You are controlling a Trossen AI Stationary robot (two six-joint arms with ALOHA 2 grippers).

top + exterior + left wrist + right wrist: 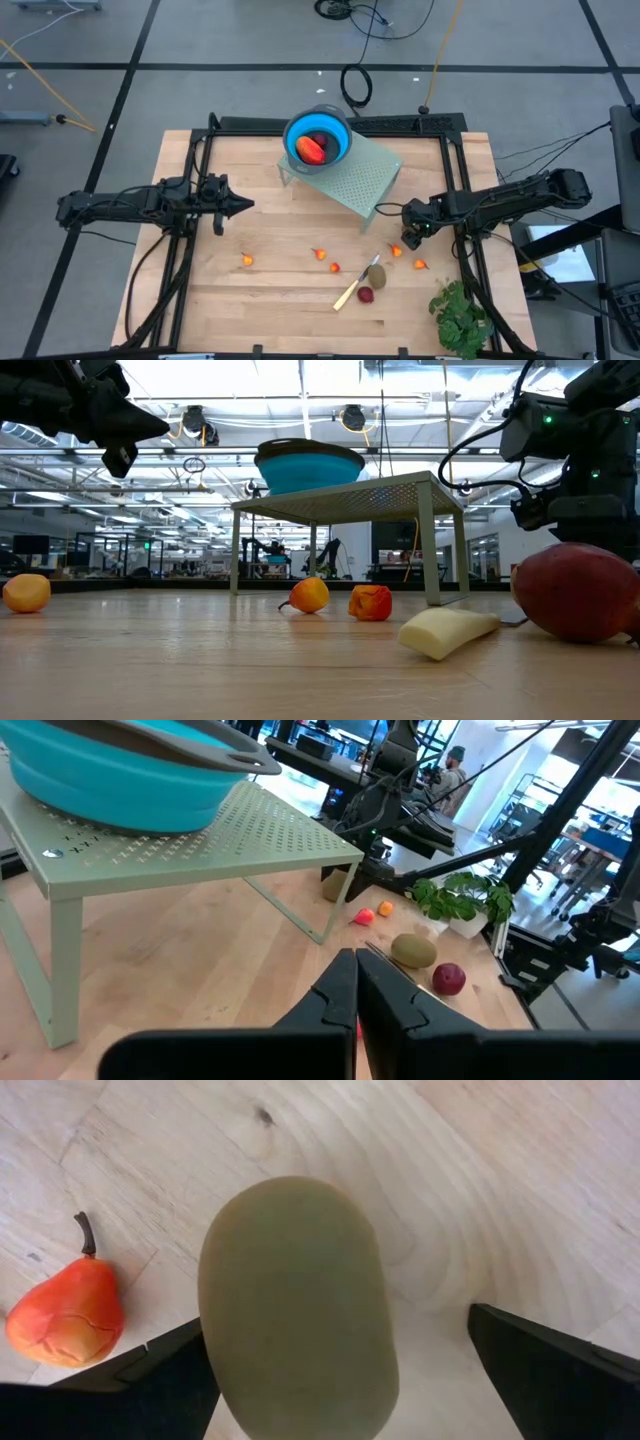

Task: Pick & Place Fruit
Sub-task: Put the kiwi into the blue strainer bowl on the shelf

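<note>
My right gripper point(408, 236) point(335, 1325) is open and points down over one brownish-green oval point(295, 1310), which lies on the table between its fingers, close to one finger and far from the other. The second oval point(376, 275) and a dark red ball point(366, 295) lie near the knife. Several tiny orange-red pieces are scattered on the wood, one point(65, 1315) right beside the right gripper. The red-orange piece point(312, 148) and a dark ball sit in the blue bowl point(340, 130). My left gripper point(245, 205) point(355, 960) is shut and hovers left of the stand. My right gripper's fingers stand on either side of the brownish-green oval from above. One finger point(160, 1380) is right at the oval's side point(215, 1330), and I cannot tell whether it touches. The other finger point(550, 1370) is well clear of it.
The blue bowl stands on a pale green perforated stand point(360, 180) at the far middle of the table. A pale-handled knife point(350, 290) lies near the front, with a leafy green bunch point(460, 315) at the near right corner. Bare wood lies at the near left.
</note>
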